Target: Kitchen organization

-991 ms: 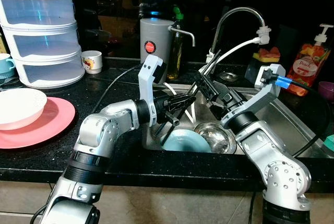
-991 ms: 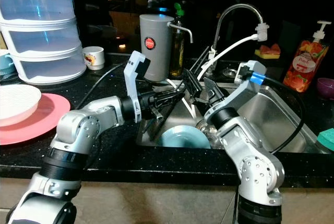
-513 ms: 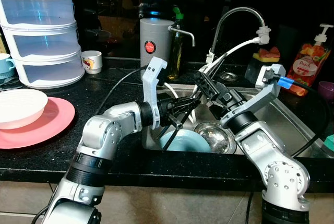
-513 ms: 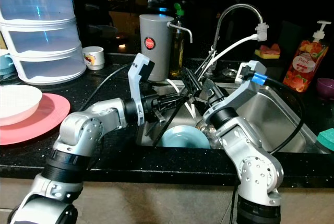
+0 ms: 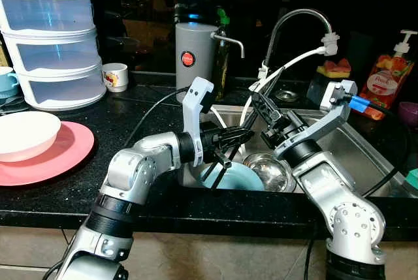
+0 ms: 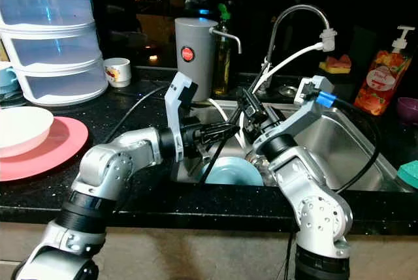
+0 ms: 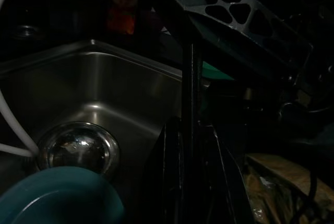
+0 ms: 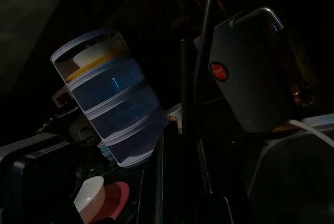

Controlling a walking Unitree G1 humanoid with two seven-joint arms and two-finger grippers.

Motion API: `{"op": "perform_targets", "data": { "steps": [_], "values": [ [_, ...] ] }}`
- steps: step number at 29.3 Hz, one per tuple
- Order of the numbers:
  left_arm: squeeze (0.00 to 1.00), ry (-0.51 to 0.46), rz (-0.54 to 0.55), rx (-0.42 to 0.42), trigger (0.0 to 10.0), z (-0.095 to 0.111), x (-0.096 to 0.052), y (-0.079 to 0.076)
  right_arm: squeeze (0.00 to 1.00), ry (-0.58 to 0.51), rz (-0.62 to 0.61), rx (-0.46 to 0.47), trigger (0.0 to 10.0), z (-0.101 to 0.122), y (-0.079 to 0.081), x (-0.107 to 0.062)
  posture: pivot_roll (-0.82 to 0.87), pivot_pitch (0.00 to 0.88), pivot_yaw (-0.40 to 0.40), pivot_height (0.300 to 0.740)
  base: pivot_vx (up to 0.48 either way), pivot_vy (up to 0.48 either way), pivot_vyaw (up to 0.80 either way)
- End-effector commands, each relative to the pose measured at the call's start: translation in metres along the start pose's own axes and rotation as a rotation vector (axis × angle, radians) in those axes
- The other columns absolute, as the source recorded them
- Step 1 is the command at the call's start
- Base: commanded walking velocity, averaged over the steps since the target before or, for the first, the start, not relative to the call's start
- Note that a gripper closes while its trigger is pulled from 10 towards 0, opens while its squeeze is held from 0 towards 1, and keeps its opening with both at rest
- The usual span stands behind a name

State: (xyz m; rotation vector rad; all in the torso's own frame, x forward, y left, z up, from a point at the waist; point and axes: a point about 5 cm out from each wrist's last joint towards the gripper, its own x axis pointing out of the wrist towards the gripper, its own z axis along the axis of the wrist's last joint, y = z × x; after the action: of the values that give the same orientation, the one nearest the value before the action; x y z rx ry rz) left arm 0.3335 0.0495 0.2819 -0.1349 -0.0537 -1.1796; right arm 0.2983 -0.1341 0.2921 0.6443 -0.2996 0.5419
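Over the steel sink (image 5: pixel 366 156), a long thin black utensil (image 5: pixel 222 162) slants from above the sink's left side up to the right. My left gripper (image 5: pixel 240 136) is shut on its handle (image 7: pixel 191 130), reaching in from the left. My right gripper (image 5: pixel 260 105) is shut on the upper part; the thin black handle (image 8: pixel 183 109) runs between its fingers. The two grippers almost touch. Below them in the sink lie a light blue bowl (image 5: pixel 240 179) and a steel bowl (image 5: pixel 271 170).
A curved tap (image 5: pixel 295 16) with a white hose (image 5: pixel 290 64) rises behind the sink. A grey dispenser (image 5: pixel 194 55), oil bottle (image 5: pixel 220 64), soap bottle (image 5: pixel 386 81) and mug (image 5: pixel 115 76) stand on the black counter. At left are stacked clear containers (image 5: pixel 55 48) and a white bowl (image 5: pixel 26 131) on a pink plate (image 5: pixel 55 159).
My left arm has pushed rightward over the sink, bringing its gripper close under the right gripper. The utensil's lower end now hangs over the blue bowl. The right arm has barely shifted.
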Motion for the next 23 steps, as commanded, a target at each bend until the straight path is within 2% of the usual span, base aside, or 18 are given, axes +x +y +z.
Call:
{"op": "perform_targets", "data": {
  "steps": [1,2,3,7,8,9,11,12,14,17,18,20,23],
  "values": [
    [0.00,0.019,0.034,0.004,10.0,-0.005,0.001,0.003,0.00,0.026,-0.021,-0.009,0.0,-0.004,-0.004,-0.001,0.11,0.018,-0.065,0.740,0.000,0.000,0.00],
    [0.00,0.010,0.053,0.016,10.0,-0.005,0.002,0.004,0.00,0.030,-0.020,-0.008,0.0,-0.005,-0.005,-0.001,0.11,0.020,-0.067,0.740,0.000,0.000,0.00],
    [1.00,-0.001,0.069,0.015,10.0,-0.005,0.003,0.005,0.00,0.034,-0.020,-0.007,0.0,-0.006,-0.005,-0.001,0.11,0.020,-0.067,0.740,0.000,0.000,0.00],
    [1.00,-0.035,0.112,-0.004,10.0,-0.004,0.002,0.008,0.00,0.051,-0.035,-0.020,0.0,-0.011,-0.008,0.000,0.12,0.021,-0.075,0.740,0.000,0.000,0.00],
    [1.00,-0.053,0.127,-0.015,10.0,-0.003,0.000,0.009,0.00,0.059,-0.044,-0.063,0.0,-0.012,-0.009,0.000,0.12,0.021,-0.075,0.740,0.000,0.000,0.00],
    [0.00,-0.086,0.132,-0.040,10.0,0.000,-0.005,0.009,0.00,0.079,-0.057,-0.164,4.0,-0.016,-0.010,0.002,0.13,0.020,-0.076,0.740,0.000,0.000,0.00],
    [0.00,-0.121,0.133,-0.065,10.0,0.002,-0.011,0.008,0.00,0.101,-0.064,-0.284,4.0,-0.020,-0.010,0.003,0.13,0.021,-0.078,0.740,0.000,0.000,0.00],
    [0.00,-0.138,0.136,-0.084,10.0,0.001,-0.018,0.007,0.00,0.091,-0.086,-0.304,10.0,-0.022,-0.011,0.005,0.13,0.021,-0.078,0.740,0.000,0.000,0.00],
    [0.00,-0.152,0.154,-0.111,10.0,-0.001,-0.028,0.005,0.00,0.066,-0.142,-0.338,10.0,-0.024,-0.016,0.010,0.15,0.021,-0.086,0.740,0.000,0.000,0.00],
    [0.00,-0.155,0.165,-0.120,10.0,-0.002,-0.032,0.005,0.00,0.057,-0.168,-0.364,10.0,-0.024,-0.019,0.012,0.15,0.021,-0.086,0.740,0.000,0.000,0.00],
    [0.00,-0.163,0.168,-0.126,10.0,-0.004,-0.039,0.003,0.00,0.038,-0.209,-0.428,10.0,-0.025,-0.023,0.016,0.16,0.022,-0.090,0.740,0.000,0.000,0.00],
    [0.00,-0.163,0.168,-0.126,10.0,-0.004,-0.039,0.003,0.00,0.038,-0.209,-0.428,10.0,-0.025,-0.023,0.016,0.16,0.022,-0.090,0.740,0.000,0.000,0.00],
    [0.00,-0.184,0.227,-0.159,10.0,-0.014,-0.065,-0.006,0.00,-0.056,-0.409,-0.493,10.0,-0.030,-0.043,0.029,0.19,0.025,-0.110,0.740,0.000,0.000,0.00]
  ]
}}
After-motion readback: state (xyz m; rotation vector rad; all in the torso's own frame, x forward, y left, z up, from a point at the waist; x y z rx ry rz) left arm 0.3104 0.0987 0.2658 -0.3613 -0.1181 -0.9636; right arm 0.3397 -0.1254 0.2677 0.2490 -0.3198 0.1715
